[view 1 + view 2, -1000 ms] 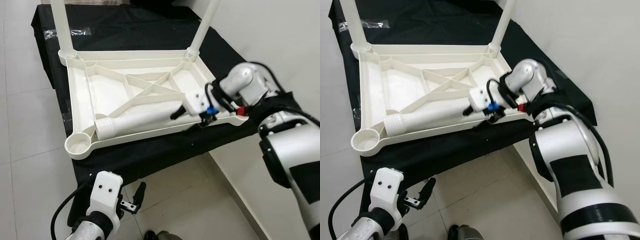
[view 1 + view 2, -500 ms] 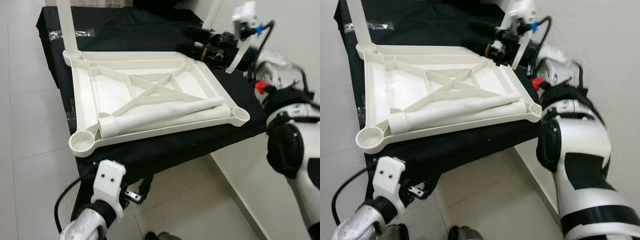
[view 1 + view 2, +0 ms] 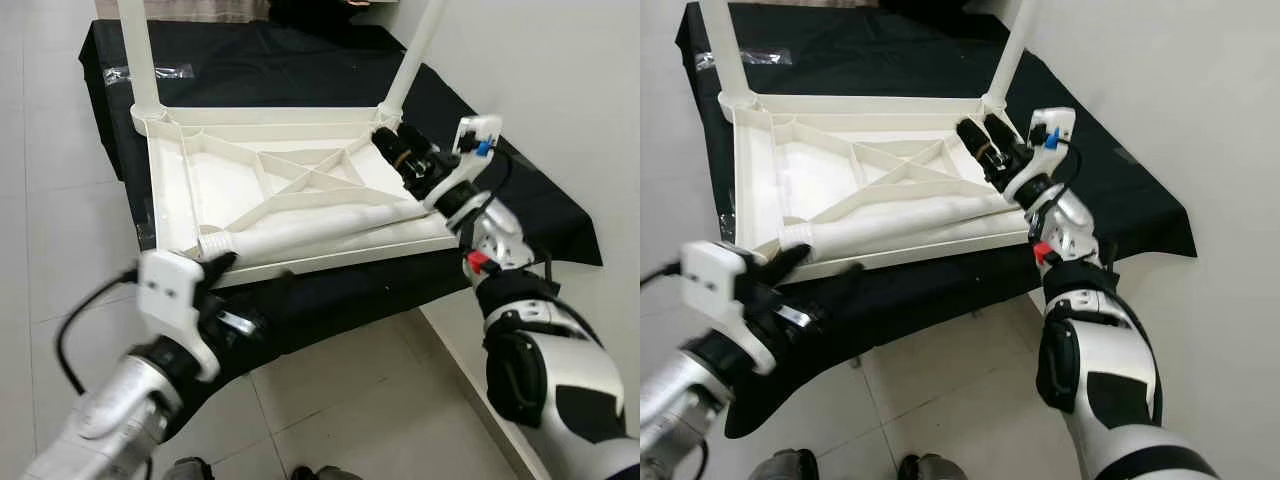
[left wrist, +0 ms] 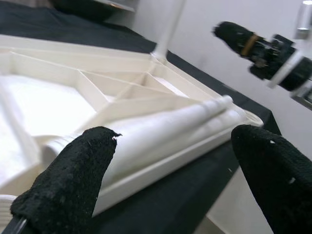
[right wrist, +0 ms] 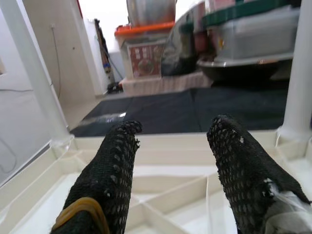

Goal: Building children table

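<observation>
The white plastic tabletop (image 3: 300,195) lies upside down on a black-draped surface (image 3: 300,60), its ribbed underside facing up; all positions below are given relative to it.

Left gripper (image 3: 225,290): positioned at the tabletop's near left corner, level with the near rim, partly blurred in the head views. The left wrist view shows its two black fingers (image 4: 73,180) spread wide with nothing between them, aimed across the near rim toward the loose legs.

Upright leg, far left (image 3: 135,55): seated in the tabletop's far left corner socket and standing vertical.

Loose leg (image 3: 310,225): lies inside the tabletop, resting along the near rim, its threaded end toward the near left corner and its other end toward the near right corner. A second loose leg lies between it and the rim wall.

Upright leg, far right (image 3: 415,55): seated in the far right corner socket, leaning slightly away from vertical in the head views.

Right gripper (image 3: 400,155): held above the tabletop's right edge, just on the near side of the far right leg. Its fingers (image 5: 243,165) stand apart, holding nothing, pointed inward over the ribbed underside.

A near right corner socket (image 4: 253,117) appears in the left wrist view, with no leg in it.
</observation>
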